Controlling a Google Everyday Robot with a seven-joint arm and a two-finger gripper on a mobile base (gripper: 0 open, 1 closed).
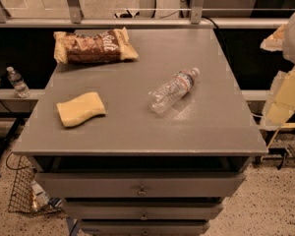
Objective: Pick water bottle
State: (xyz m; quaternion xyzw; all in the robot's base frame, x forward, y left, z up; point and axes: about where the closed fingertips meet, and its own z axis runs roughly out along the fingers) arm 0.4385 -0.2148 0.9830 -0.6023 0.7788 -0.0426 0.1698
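The water bottle (173, 90) is clear crinkled plastic and lies on its side on the grey cabinet top (137, 132), right of centre. Its white cap points to the back right, and a blue-and-red label band sits near its neck. My gripper (281, 104) shows as pale yellowish parts at the right edge of the camera view, beyond the cabinet's right side. It is well apart from the bottle and holds nothing that I can see.
A yellow sponge (81, 108) lies at the front left of the top and a brown snack bag (93, 45) at the back left. A small upright clear bottle (17, 81) stands on a ledge to the left. A wire basket (24, 191) sits on the floor. Drawers (140, 186) are below.
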